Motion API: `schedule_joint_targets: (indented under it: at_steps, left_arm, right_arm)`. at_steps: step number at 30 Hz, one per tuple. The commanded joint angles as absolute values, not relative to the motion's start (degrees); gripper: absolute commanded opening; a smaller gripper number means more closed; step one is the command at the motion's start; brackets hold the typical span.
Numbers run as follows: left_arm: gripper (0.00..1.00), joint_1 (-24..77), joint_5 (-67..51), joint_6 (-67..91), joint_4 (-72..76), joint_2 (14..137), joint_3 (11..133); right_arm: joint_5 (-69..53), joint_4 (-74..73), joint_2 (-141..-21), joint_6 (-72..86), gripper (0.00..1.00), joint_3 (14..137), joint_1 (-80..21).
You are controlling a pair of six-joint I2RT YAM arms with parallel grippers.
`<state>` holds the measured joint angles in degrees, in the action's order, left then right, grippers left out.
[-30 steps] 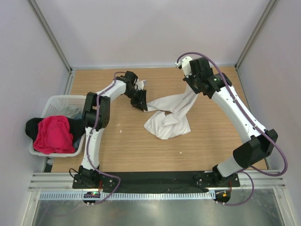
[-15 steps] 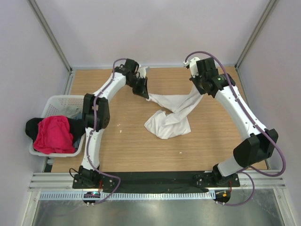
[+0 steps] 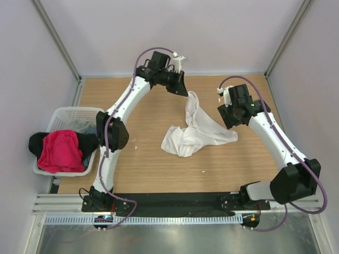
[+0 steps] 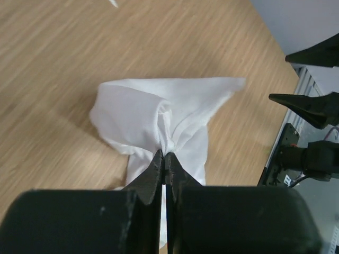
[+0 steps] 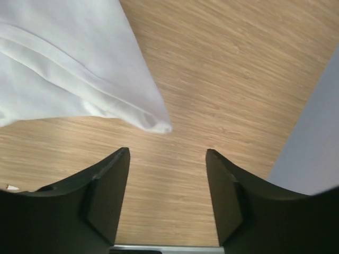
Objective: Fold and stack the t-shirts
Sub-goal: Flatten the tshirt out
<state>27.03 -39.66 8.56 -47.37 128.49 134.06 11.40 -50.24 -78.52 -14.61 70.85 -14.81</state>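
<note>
White t-shirt [image 3: 197, 131] first: seen from above, it lies in a crumpled heap near the middle of the wooden table [image 3: 143, 164]. One end is pulled up toward the back. The left claw [image 3: 185, 92] holds that end. The right claw [image 3: 229, 120] sits just beside the shirt's other side, but from up here it is hard to tell if they touch. A pink-red t-shirt [image 3: 61, 151] and a black t-shirt [image 3: 36, 143] wait in the white basket [image 3: 63, 110] on the left.

The left wrist view shows the left claw [image 4: 165, 159] pinched tight on a bunch of the white t-shirt [image 4: 153, 111], which hangs down to the table below.

In the right wrist view, the right claw [image 5: 167, 153] is spread wide with nothing in it. A corner of the white t-shirt [image 5: 63, 63] lies just past its tips, on bare table [image 5: 228, 69].

I think the job now is to spread this shirt flat. To do it well, the right claw should reach for that loose corner and pinch only one layer. Then both claws should pull apart slowly, so the cloth lies smooth before folding.
</note>
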Motion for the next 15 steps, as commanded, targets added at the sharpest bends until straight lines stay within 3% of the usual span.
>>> schedule_joint_targets:
  at_steps: [1, 3, 5, 6, 7, 8, 10, 15]
  left_arm:
    - [0.0, 29.61, -44.99, 12.21, -41.59, 131.3, 134.83]
    - [0.0, 30.84, -46.05, 13.01, -41.05, 131.92, 134.39]
    - [0.09, 31.55, -47.72, 13.53, -40.96, 132.01, 132.55]
    - [0.23, 31.64, -48.42, 13.97, -41.04, 131.75, 131.93]
    - [0.47, 31.64, -48.08, 14.93, -41.04, 131.4, 130.71]
    - [0.62, 31.47, -47.47, 14.77, -41.74, 130.7, 130.43]
    - [0.77, 30.68, -44.49, 12.41, -43.76, 127.72, 129.73]
    - [0.84, 27.43, -34.38, 8.44, -45.7, 118.94, 119.64]
  right_arm:
    - [11.96, -48.6, -73.83, -12.48, 0.68, 73.47, -14.41]
    - [9.76, -48.87, -73.92, -12.39, 0.72, 76.54, -14.41]
    - [6.09, -49.13, -74.79, -12.3, 0.72, 79.26, -14.33]
    - [5.02, -49.39, -75.23, -12.39, 0.72, 79.97, -14.41]
    - [3.88, -49.57, -75.84, -12.39, 0.72, 80.42, -14.41]
    - [3.08, -49.66, -76.72, -12.57, 0.71, 80.77, -14.33]
    - [0.71, -49.22, -77.43, -14.23, 0.7, 81.21, -14.33]
    - [-6.06, -47.03, -82.51, -19.33, 0.64, 82.7, -14.33]
